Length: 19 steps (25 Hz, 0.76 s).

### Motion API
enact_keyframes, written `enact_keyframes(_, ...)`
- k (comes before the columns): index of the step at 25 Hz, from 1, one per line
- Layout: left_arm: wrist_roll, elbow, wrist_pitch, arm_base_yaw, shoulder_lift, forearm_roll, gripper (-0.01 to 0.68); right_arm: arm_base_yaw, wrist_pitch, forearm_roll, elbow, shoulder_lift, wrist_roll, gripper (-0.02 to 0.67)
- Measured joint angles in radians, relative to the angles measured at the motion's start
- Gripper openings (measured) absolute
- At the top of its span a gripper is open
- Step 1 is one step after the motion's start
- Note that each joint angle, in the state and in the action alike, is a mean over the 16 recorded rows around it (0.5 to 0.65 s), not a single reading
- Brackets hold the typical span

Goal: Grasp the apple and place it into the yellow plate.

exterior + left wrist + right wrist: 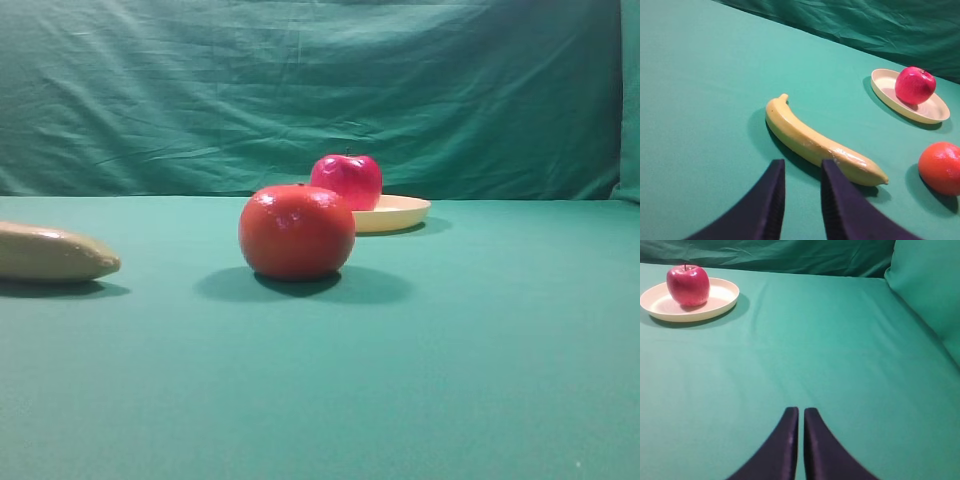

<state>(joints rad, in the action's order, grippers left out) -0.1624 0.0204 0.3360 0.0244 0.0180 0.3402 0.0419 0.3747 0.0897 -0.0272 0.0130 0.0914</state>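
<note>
Green cloth covers the worktop (480, 360) and hangs as a creased backdrop (300, 90) at the far side; on this cloth the apple (347, 181) sits upright inside the yellow plate (405, 212), its dark stem pointing up; in the right wrist view the apple (688, 285) rests toward the far part of the plate (715, 305), and in the left wrist view the same apple (914, 85) stands in the plate (890, 92), toward its right end.

Nearer in the high view, an orange-red round fruit (296, 231) stands on the cloth just in front of the plate and partly hides its left edge, though the left wrist view shows the fruit (941, 168) apart from the plate; a pale yellow banana (52, 253) lies at the left edge of the high view, well apart from the plate; in the left wrist view the banana (820, 142) lies diagonally on the cloth, its stem end far and left.

The left gripper (801, 200) hovers over bare cloth just near of the banana with its dark fingers (771, 200) apart, holding nothing; the right gripper (800, 440) hangs over bare cloth well apart from the plate, its fingers (786, 445) drawn together with only a thin slit between them, and empty.
</note>
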Motion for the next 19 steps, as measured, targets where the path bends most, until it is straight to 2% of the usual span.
enact_keyframes(19,0.000,0.000,0.000,0.000,0.000,0.000,0.157,0.000,0.002,0.000,0.000,0.000,0.002,0.000)
